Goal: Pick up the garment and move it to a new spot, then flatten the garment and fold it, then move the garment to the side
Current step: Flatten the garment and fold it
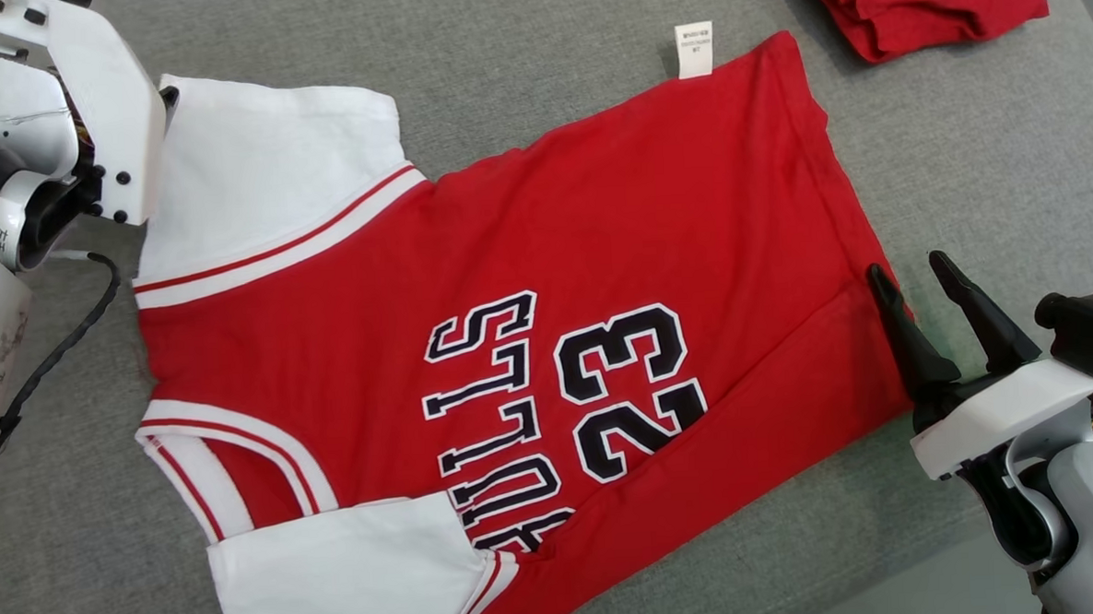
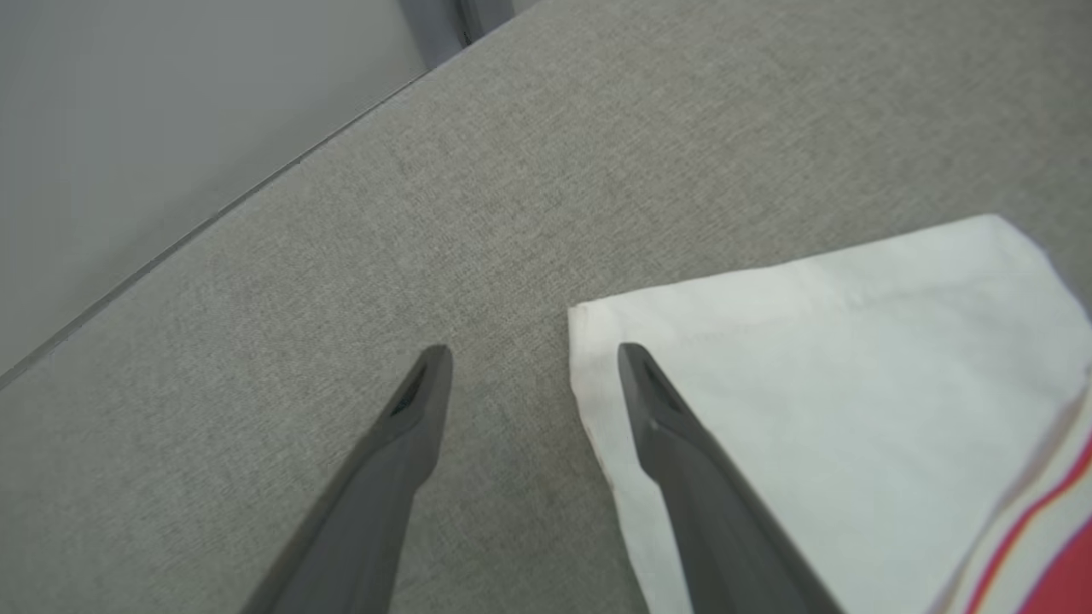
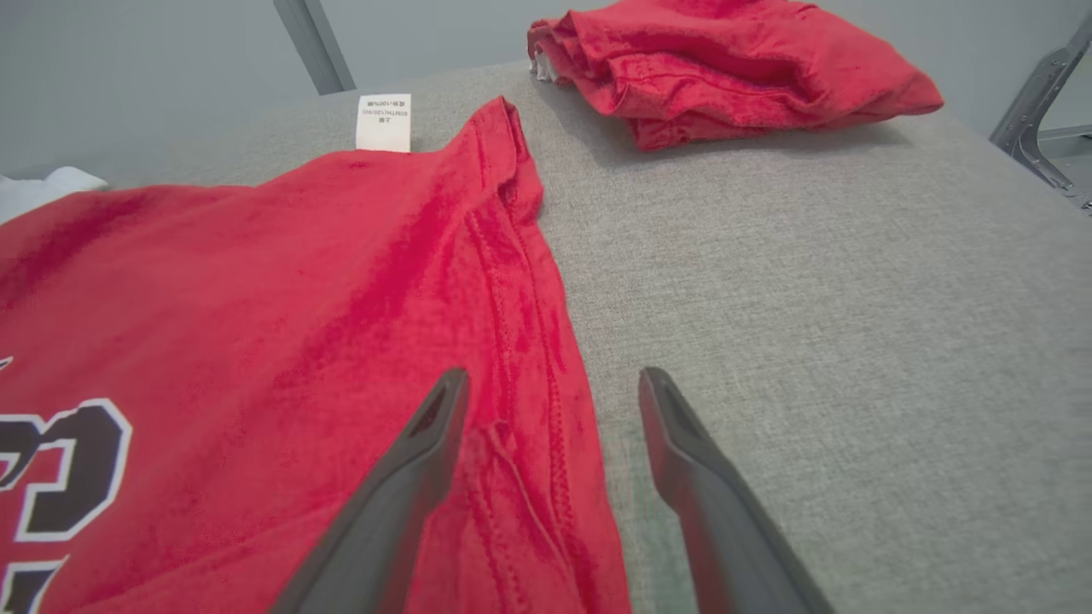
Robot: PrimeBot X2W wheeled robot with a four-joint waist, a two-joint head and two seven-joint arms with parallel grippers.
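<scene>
Right fingers (image 3: 401, 495): spread wide, gripping nothing. In the right wrist view they straddle the jersey's (image 3: 256, 298) hem (image 3: 520, 341), one finger above the red cloth and the other above bare desk (image 3: 853, 341). Contact with the cloth: cannot tell. The head view gives the same, with the finger tips at the hem's near end.

Left fingers (image 2: 682, 460): also spread wide, empty. In the left wrist view one finger is above the corner of a white sleeve (image 2: 810, 384) and the other above bare desk. The head view has just the pale left arm (image 1: 86, 106) beside that far sleeve; the finger tips are hidden there.

Jersey: spread out on the grey desk in front of the robot, neck to its left, hem to its right.

Head view alone gives the whole layout:
- print "BULLS 23" (image 1: 560, 408)
- second white sleeve (image 1: 337, 574) at the near edge
- striped neck trim (image 1: 230, 450)

Right wrist view alone gives the hem's stitch lines and a slight pucker by the finger. White label (image 3: 383, 122) sticks out past the jersey's far edge, seen in the head and right wrist views.

Red pile (image 3: 725, 68): bunched cloth at the desk's far right corner, well apart from the jersey. Its folds read clearly from the right wrist; the head view cuts it at the top edge.

Left wrist view adds the desk's edge (image 2: 213, 213) with a pale surface beyond it.
</scene>
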